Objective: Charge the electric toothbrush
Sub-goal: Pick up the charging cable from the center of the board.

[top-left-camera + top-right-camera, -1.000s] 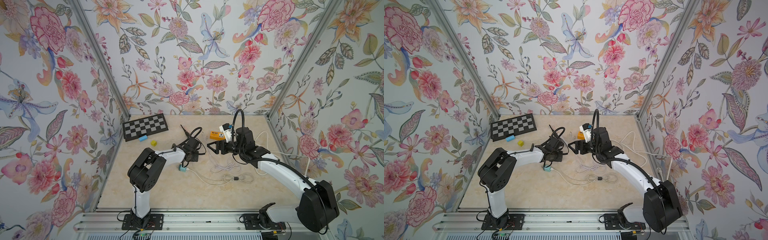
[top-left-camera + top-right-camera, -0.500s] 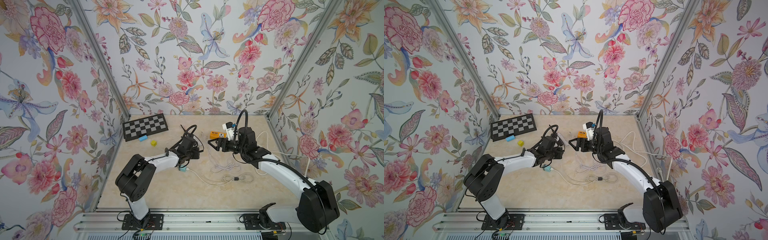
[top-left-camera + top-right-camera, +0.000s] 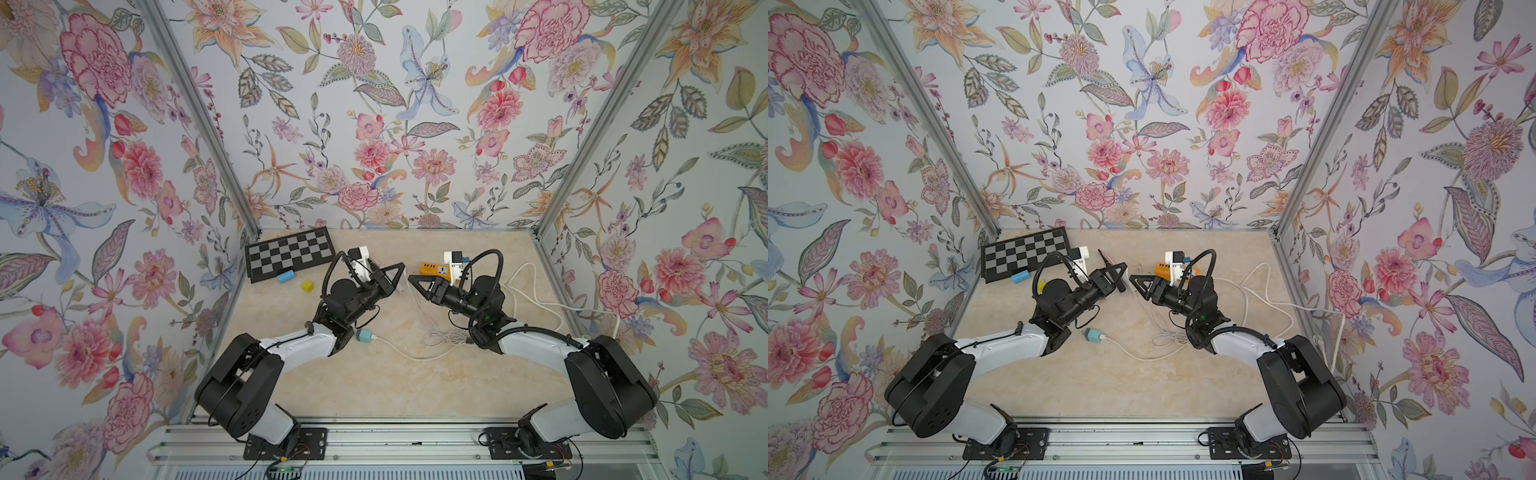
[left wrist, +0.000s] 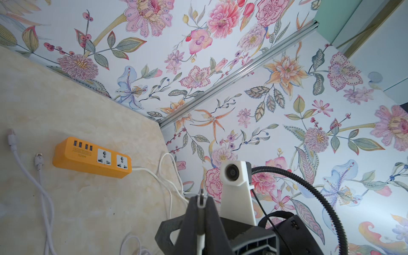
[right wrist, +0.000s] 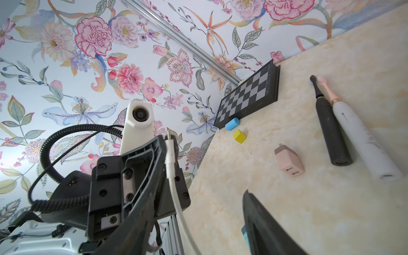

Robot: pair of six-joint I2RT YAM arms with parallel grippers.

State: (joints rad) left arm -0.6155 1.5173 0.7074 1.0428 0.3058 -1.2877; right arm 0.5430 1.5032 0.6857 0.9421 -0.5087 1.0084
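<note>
Beige tabletop (image 3: 374, 386): cable's finally airborne
Left jaws clenched on the white cable (image 5: 171, 159), lifted at 12 o'clock (handoff, probably); right jaws apart, closing in.

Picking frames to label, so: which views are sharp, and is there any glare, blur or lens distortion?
In both top views, soft even light, no glare; the wide lens splays the corner posts outward. Left wrist view: power strip crisp, sockets legible. Right wrist view: black toothbrush and white toothbrush sharp, one of the right fingers, close up, slightly soft.
</note>
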